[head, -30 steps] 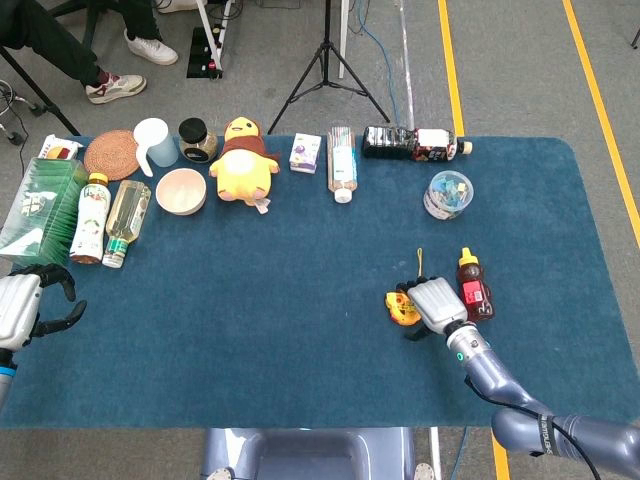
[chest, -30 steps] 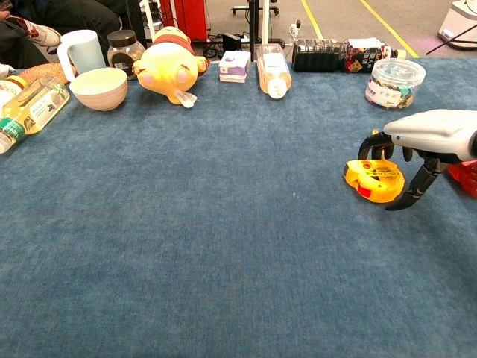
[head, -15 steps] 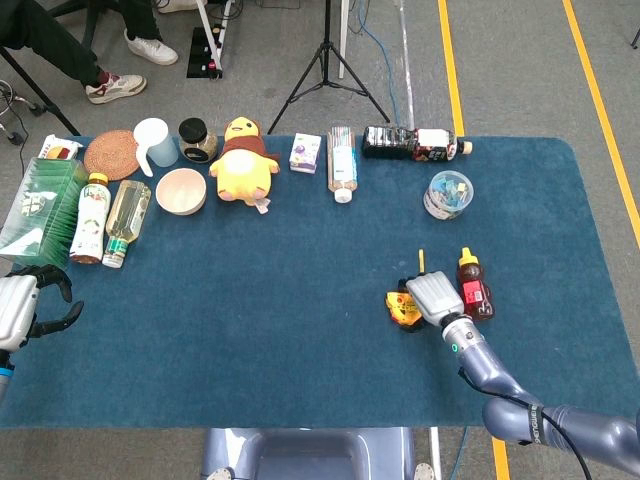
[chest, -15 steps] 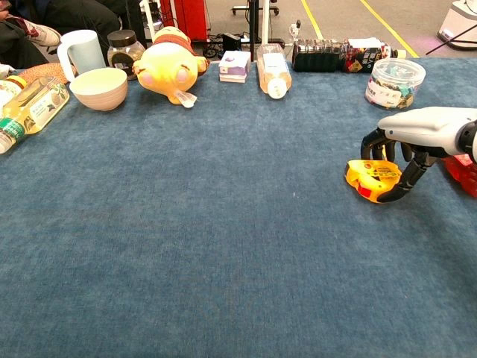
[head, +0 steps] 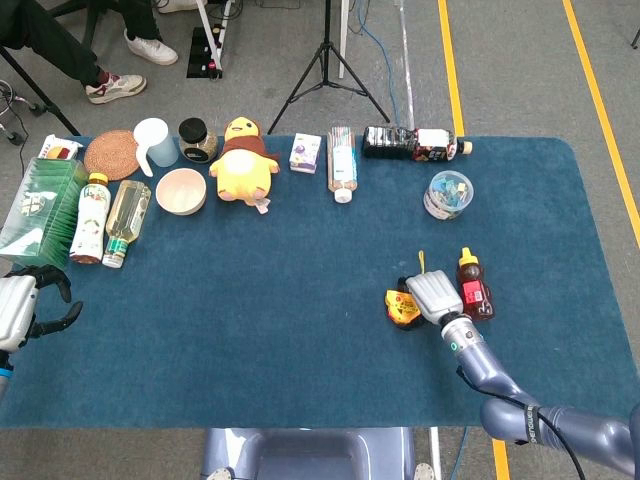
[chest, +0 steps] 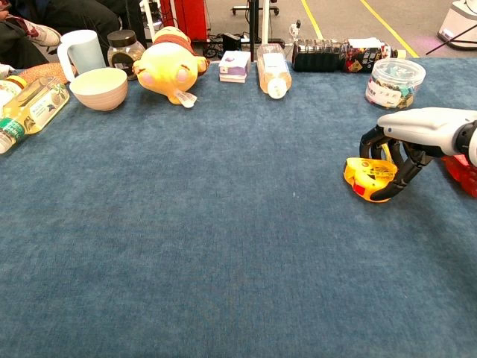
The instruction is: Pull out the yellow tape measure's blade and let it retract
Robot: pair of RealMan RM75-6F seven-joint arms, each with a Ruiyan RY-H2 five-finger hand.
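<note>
The yellow tape measure (head: 401, 306) (chest: 365, 176) lies on the blue table at the right, with a short yellow strap (head: 420, 262) trailing behind it. My right hand (head: 431, 297) (chest: 408, 139) sits over it, fingers curled down around its sides and gripping it against the cloth. No blade shows pulled out. My left hand (head: 22, 306) hovers at the table's left edge, fingers apart and holding nothing; the chest view does not show it.
A red sauce bottle (head: 473, 286) lies just right of my right hand. Along the back stand a jar of clips (head: 448, 194), bottles (head: 342, 163), a plush duck (head: 243, 160), a bowl (head: 181, 190) and a cup (head: 155, 142). Bottles (head: 127, 220) lie at left.
My right hand has stayed low at the tape measure and its fingers have closed around it; the thumb, earlier spread in front, now hooks the case. The left hand barely moved.
</note>
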